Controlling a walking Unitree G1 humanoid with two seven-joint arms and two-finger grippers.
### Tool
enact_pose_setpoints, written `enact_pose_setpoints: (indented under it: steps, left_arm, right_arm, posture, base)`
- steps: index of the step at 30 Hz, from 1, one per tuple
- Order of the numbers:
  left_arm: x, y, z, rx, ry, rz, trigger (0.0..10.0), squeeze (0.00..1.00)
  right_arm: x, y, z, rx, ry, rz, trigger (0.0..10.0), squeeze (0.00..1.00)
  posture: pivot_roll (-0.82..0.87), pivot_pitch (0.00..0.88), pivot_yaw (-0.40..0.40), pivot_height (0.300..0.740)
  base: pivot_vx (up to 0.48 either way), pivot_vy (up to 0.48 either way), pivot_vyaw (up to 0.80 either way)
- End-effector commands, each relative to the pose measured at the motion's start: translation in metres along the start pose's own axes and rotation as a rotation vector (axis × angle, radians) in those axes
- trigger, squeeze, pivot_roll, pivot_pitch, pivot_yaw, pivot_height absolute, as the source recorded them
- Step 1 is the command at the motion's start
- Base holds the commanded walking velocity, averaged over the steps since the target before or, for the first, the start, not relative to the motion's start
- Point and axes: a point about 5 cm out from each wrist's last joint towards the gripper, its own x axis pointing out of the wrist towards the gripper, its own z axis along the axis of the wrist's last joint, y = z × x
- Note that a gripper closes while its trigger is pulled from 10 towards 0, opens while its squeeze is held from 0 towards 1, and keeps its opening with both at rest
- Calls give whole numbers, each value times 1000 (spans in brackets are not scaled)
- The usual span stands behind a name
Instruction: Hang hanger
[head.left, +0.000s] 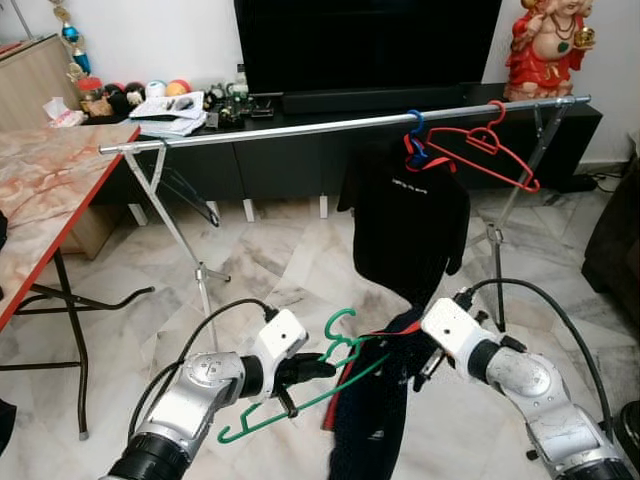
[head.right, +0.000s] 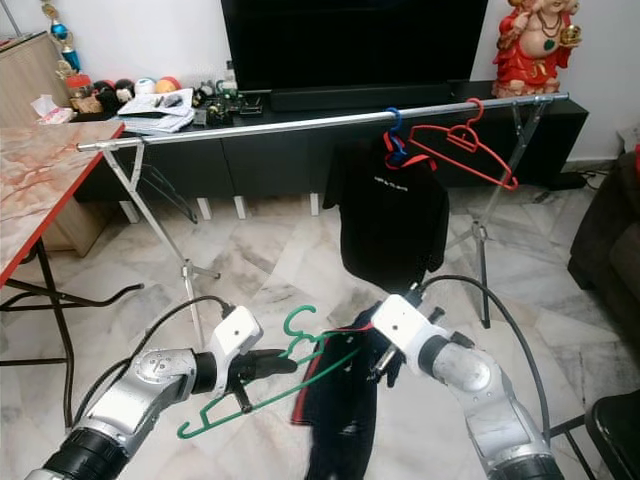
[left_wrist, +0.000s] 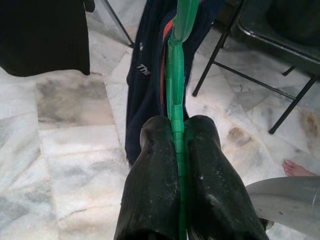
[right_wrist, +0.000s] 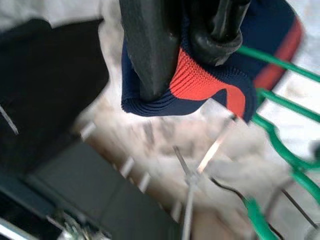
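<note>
The left gripper (head.left: 300, 372) pinches the green hanger (head.left: 300, 395) low before the rail (head.left: 340, 125); the right gripper (right_wrist: 192, 50) clamps the navy garment's (head.left: 370, 420) collar. Seat the cloth squarely on the hanger, then lift its hook over the rail's bare middle stretch.
</note>
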Motion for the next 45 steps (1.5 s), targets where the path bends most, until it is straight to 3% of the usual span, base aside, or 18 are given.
enact_pose_setpoints:
  steps: [1, 7, 10, 15, 23, 28, 29, 32, 37, 45]
  left_arm:
    - [-3, 0, 4, 2, -14, -3, 10000, 0]
    - [-4, 5, 5, 8, -30, 43, 10000, 0]
    - [-4, 8, 6, -3, -43, 64, 10000, 0]
    - [-4, 11, 10, -15, -77, 94, 10000, 0]
    - [-2, 12, 11, -36, -98, 113, 10000, 0]
    - [-2, 13, 11, -38, -99, 116, 10000, 0]
    - [-2, 12, 11, -38, -99, 117, 10000, 0]
    - [-2, 13, 11, -40, -99, 119, 10000, 0]
    - [-3, 13, 11, -47, -102, 117, 10000, 0]
    - [-1, 11, 12, -64, -114, 95, 10000, 0]
  right_arm:
    - [-2, 4, 13, 5, -87, 51, 10000, 0]
    - [-5, 18, 31, 51, -214, 206, 10000, 0]
    - [-7, 19, 31, 56, -211, 228, 10000, 0]
    - [-11, 25, 12, 16, -90, 283, 10000, 0]
    - [-24, 39, 25, 28, -177, 431, 10000, 0]
    - [-20, 26, 10, -18, -66, 324, 10000, 0]
    - [-15, 11, -2, -66, 19, 198, 10000, 0]
    - [-11, -7, -8, -48, 55, 54, 10000, 0]
    - [-12, -7, -4, -42, 36, 63, 10000, 0]
    - [-14, 10, 6, 0, -63, 190, 10000, 0]
  posture:
    - [-57, 37, 53, 740]
    - [-58, 37, 52, 740]
    - [-59, 39, 51, 740]
    - [-61, 41, 51, 740]
    - [-65, 44, 51, 740]
    - [-65, 43, 50, 740]
    - [-66, 42, 50, 740]
    - [-65, 41, 52, 740]
    - [-67, 41, 53, 740]
    - [-64, 40, 52, 740]
  base:
    - [0, 0, 0]
    - [0, 0, 0]
    - [0, 0, 0]
    - [0, 0, 0]
    - [0, 0, 0]
    - [0, 0, 0]
    - [0, 0, 0]
    - [0, 0, 0]
    - [0, 0, 0]
    - [0, 0, 0]
